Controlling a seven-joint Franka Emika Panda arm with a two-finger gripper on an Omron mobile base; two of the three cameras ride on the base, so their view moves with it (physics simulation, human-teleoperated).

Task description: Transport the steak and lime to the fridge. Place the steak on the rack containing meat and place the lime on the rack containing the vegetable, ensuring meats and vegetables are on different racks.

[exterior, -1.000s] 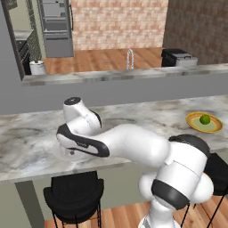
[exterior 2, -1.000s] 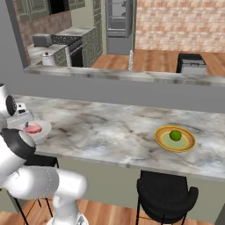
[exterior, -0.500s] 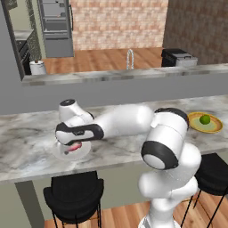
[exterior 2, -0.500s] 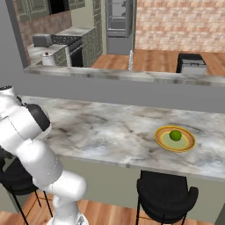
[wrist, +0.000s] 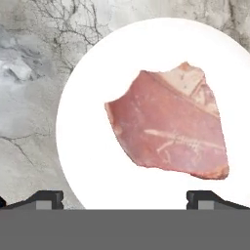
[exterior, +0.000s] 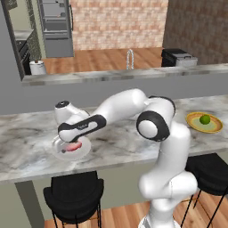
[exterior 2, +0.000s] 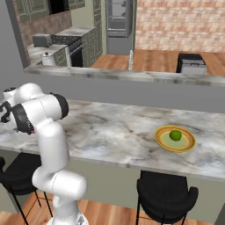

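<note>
The steak (wrist: 171, 129) is a flat pink-red slab lying on a white plate (wrist: 97, 122) on the marble counter. My gripper (wrist: 127, 200) hangs open just above the plate, its fingertips (wrist: 49, 197) spread wide and holding nothing. From the left base view the hand reaches far left over the steak (exterior: 74, 146), with the gripper (exterior: 70, 143) just above it. The green lime (exterior: 205, 119) rests on a yellow plate (exterior: 196, 124) at the counter's right end, far from the hand; the right base view shows the same lime (exterior 2: 175, 135). The grey fridge (exterior: 55, 26) stands open at the back of the kitchen.
A raised grey ledge (exterior: 133, 75) with a tap runs behind the counter. Black stools (exterior: 73, 196) stand under the counter's front edge. A kettle (exterior: 37, 67) sits at the ledge's left end, and a stove (exterior 2: 66, 46) lies beyond.
The arm has unfolded, with its elbow swinging up. The hand has settled over the white plate with the steak. The lime and both plates have not moved.
</note>
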